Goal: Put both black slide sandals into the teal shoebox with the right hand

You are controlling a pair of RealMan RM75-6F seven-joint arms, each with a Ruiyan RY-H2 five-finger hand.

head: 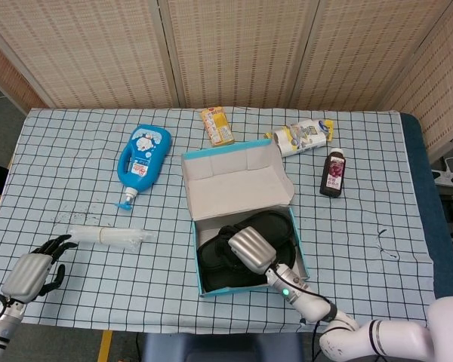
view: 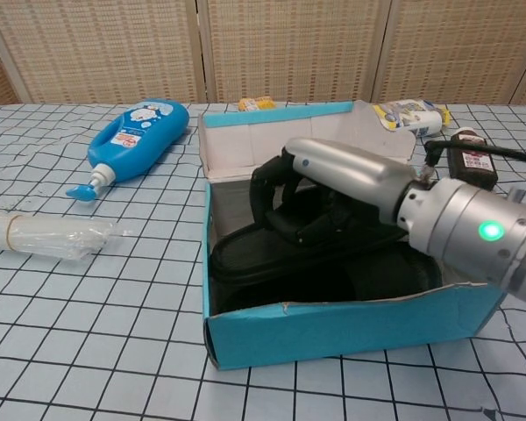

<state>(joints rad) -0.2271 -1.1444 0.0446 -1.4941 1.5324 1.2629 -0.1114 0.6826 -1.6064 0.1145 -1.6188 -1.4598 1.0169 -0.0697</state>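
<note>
The teal shoebox (head: 198,256) (view: 333,331) stands open at the table's middle, its lid (head: 235,181) folded back. Both black slide sandals (head: 215,265) (view: 272,256) lie inside it, one on top of the other. My right hand (head: 250,248) (view: 355,178) reaches into the box from the near right. Its dark fingers (view: 265,186) curl around the strap of the upper sandal (view: 309,224), which sits tilted above the lower one. My left hand (head: 30,273) rests at the table's near left corner with nothing in it, outside the chest view.
A blue pump bottle (head: 143,157) (view: 137,132) lies left of the box, with a clear plastic roll (head: 109,237) (view: 44,235) nearer the front. Behind the box are a yellow packet (head: 217,124), a snack bag (head: 302,137) and a dark bottle (head: 333,173) (view: 472,158).
</note>
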